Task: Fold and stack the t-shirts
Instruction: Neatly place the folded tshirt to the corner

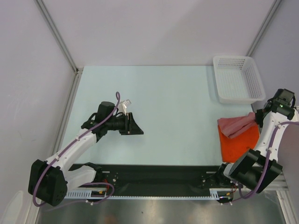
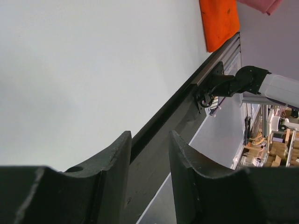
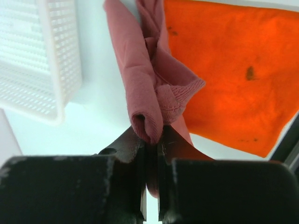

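Reaching forward, right end effector (image 3: 150,140) pinches pink shirt (image 3: 135,84).

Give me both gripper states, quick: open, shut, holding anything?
Left gripper: open, nothing between its fingers.
Right gripper: shut on a fold of the pink-red t-shirt.

Bright, even, soft-shadowed light; wrist-view foregrounds blurred
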{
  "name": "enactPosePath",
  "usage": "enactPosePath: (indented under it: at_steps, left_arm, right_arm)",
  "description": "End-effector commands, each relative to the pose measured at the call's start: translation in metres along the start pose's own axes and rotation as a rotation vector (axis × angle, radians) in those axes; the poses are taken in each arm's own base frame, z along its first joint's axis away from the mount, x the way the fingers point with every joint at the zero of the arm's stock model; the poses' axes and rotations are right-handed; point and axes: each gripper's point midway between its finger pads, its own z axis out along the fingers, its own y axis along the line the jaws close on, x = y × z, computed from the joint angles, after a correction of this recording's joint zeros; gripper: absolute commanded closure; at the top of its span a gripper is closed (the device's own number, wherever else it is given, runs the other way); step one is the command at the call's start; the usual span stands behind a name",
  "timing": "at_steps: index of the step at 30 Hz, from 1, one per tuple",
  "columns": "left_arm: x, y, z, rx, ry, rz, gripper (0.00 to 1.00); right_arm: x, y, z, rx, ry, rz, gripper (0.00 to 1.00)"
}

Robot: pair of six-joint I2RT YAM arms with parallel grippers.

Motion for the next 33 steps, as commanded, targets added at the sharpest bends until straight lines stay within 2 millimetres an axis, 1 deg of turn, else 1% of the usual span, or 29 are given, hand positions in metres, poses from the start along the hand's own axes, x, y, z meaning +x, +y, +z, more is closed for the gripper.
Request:
enactPosePath:
  at_steps: [1,4,5,7,8,9,10,11,12,13,14,15,16,17,18,19,20,21,22,23,24,26,27,28,29,30,31,32,33]
  left_arm:
    - [-0.004,-0.004,0.0,0.039,-0.013,0.034,0.57]
    - [-0.004,-0.002,0.0,0.039,-0.011,0.031,0.57]
    - [-0.005,-0.003,0.0,0.042,-0.011,0.031,0.57]
    - [-0.004,-0.003,-0.001,0.043,-0.01,0.033,0.57]
    - [-0.003,-0.003,-0.001,0.047,-0.008,0.033,0.57]
    - [-0.003,-0.003,-0.001,0.047,-0.007,0.032,0.57]
    - [-0.003,-0.003,-0.001,0.048,-0.009,0.035,0.57]
    - [-0.003,-0.003,-0.002,0.045,-0.013,0.038,0.57]
    - [-0.003,-0.002,-0.003,0.045,-0.019,0.036,0.58]
    - [-0.003,-0.002,-0.004,0.042,-0.025,0.035,0.57]
    - [-0.002,-0.001,-0.006,0.038,-0.034,0.038,0.57]
    - [-0.004,0.0,-0.007,0.033,-0.044,0.042,0.57]
    - [-0.004,0.001,-0.008,0.028,-0.05,0.046,0.57]
    - [-0.003,0.004,-0.008,0.018,-0.056,0.043,0.57]
    - [-0.004,0.005,-0.01,0.012,-0.071,0.042,0.57]
    - [-0.005,0.006,-0.011,0.009,-0.076,0.039,0.57]
    - [-0.005,0.007,-0.012,0.005,-0.082,0.037,0.57]
    - [-0.008,0.007,-0.015,0.0,-0.103,0.031,0.57]
    - [-0.01,0.009,-0.016,-0.012,-0.121,0.029,0.57]
    - [-0.011,0.011,-0.018,-0.024,-0.134,0.01,0.57]
    - [-0.013,0.012,-0.02,-0.033,-0.151,0.001,0.57]
    - [-0.013,0.016,-0.024,-0.05,-0.182,-0.018,0.56]
    - [-0.014,0.017,-0.026,-0.055,-0.201,-0.039,0.56]
    - [-0.016,0.014,-0.03,-0.052,-0.233,-0.034,0.55]
    - [-0.012,0.019,-0.03,-0.058,-0.243,-0.067,0.55]
    - [-0.012,0.019,-0.031,-0.055,-0.26,-0.075,0.55]
    - [-0.014,0.015,-0.035,-0.046,-0.302,-0.061,0.54]
    - [-0.006,0.023,-0.033,-0.055,-0.305,-0.089,0.53]
    - [-0.005,0.026,-0.034,-0.058,-0.336,-0.126,0.53]
  right_arm:
    - [0.006,-0.02,-0.008,0.006,0.026,-0.034,1.0]
    - [0.006,-0.036,-0.007,0.027,0.023,-0.053,1.0]
    - [0.005,-0.04,-0.006,0.039,0.018,-0.057,0.95]
    - [0.004,-0.057,-0.004,0.095,0.003,-0.077,0.79]
    - [0.008,-0.068,-0.004,0.125,0.014,-0.121,0.62]
    - [0.015,-0.084,-0.003,0.176,0.037,-0.146,0.52]
    - [0.015,-0.101,-0.005,0.245,0.026,-0.16,0.41]
    - [0.014,-0.111,-0.013,0.269,0.017,-0.185,0.33]
    - [0.01,-0.119,-0.019,0.305,-0.003,-0.227,0.28]
    - [-0.003,-0.112,-0.028,0.299,-0.051,-0.253,0.27]
    - [-0.01,-0.11,-0.032,0.313,-0.075,-0.283,0.27]
    - [-0.018,-0.102,-0.033,0.311,-0.088,-0.316,0.26]
    - [-0.025,-0.075,-0.039,0.236,-0.116,-0.346,0.27]
    - [-0.026,-0.055,-0.042,0.188,-0.122,-0.362,0.27]
    - [-0.02,-0.041,-0.037,0.191,-0.097,-0.381,0.26]
    - [0.006,-0.006,-0.041,0.101,-0.079,-0.499,0.26]
    - [0.012,0.021,-0.053,0.039,-0.099,-0.545,0.25]
    - [0.028,0.04,-0.053,0.03,-0.115,-0.599,0.25]
    - [0.048,0.061,-0.059,-0.038,-0.107,-0.647,0.25]
    - [0.091,0.097,-0.076,-0.201,-0.091,-0.734,0.24]
    - [0.115,0.11,-0.084,-0.269,-0.064,-0.763,0.24]
    - [0.166,0.131,-0.096,-0.402,0.012,-0.814,0.24]
    - [0.211,0.143,-0.11,-0.538,0.087,-0.847,0.23]
    - [0.236,0.148,-0.123,-0.636,0.14,-0.861,0.23]
    - [0.258,0.165,-0.14,-0.781,0.177,-0.827,0.22]
    - [0.301,0.142,-0.142,-0.838,0.304,-0.874,0.21]
    - [0.319,0.135,-0.145,-0.894,0.36,-0.867,0.21]
    - [0.327,0.145,-0.171,-1.031,0.405,-0.764,0.16]
    - [0.347,0.131,-0.186,-1.104,0.528,-0.755,0.12]
